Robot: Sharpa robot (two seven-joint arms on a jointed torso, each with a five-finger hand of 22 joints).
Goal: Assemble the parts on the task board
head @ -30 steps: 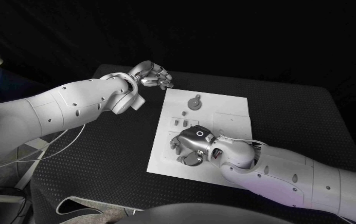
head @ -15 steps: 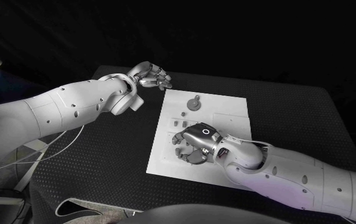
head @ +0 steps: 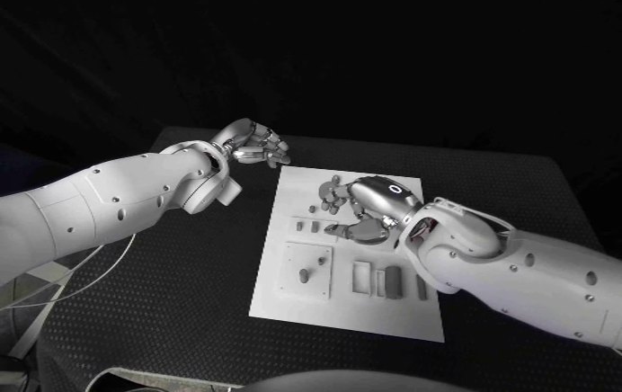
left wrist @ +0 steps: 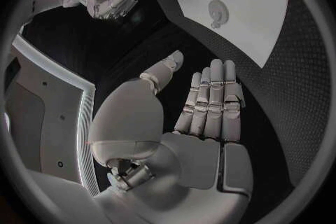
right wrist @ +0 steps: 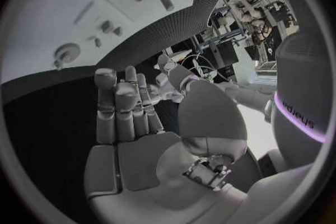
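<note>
The white task board (head: pixel 324 307) lies in the middle of the black table. Small grey parts (head: pixel 393 280) sit on its near half, and a short peg (head: pixel 305 275) stands in a square panel. My right hand (head: pixel 369 203) hovers over the board's far half, fingers bent and holding nothing; its palm (right wrist: pixel 133 162) is bare. My left hand (head: pixel 253 143) hangs above the table just off the board's far left corner, its fingers (left wrist: pixel 213 101) extended with nothing in them. A round grey part (left wrist: pixel 218 10) lies on the board's far end, also seen as the round part (right wrist: pixel 66 53).
Black mat (head: pixel 169 266) surrounds the board on all sides, with wide room to the left and behind. A loose white cable (head: pixel 91 248) hangs off the table's left edge beside my left arm.
My right hand has lifted off the board's near half and moved to its far half, uncovering the parts there. My left hand has stayed in place.
</note>
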